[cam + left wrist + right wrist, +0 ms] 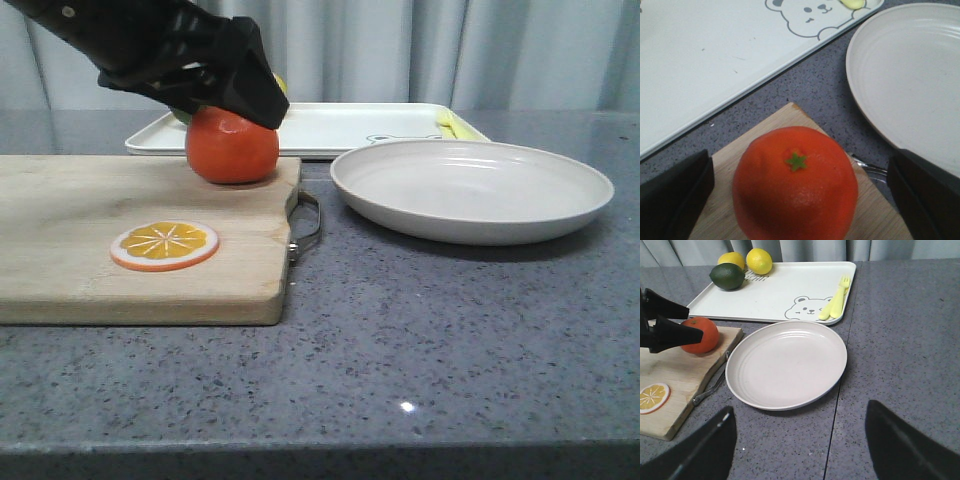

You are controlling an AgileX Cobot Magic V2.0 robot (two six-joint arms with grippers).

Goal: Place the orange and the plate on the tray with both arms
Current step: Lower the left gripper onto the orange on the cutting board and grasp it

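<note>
Light was soft, even, from overhead; small glare speck on worktop point(406, 407); faint shadow under plate point(471, 186); wrist-view gripper fingers point(675, 200) blurred, dark.

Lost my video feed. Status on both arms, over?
Left gripper open, straddling the orange on the board. Right gripper open near the plate, which sits on the table. Tray holds citrus and cutlery, middle bare.

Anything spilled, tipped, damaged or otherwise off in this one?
Nothing stands out. The orange sits intact on the cutting board between the open left gripper's fingers, the plate lies flat on the counter, and the tray holds its fruit and cutlery neatly.
</note>
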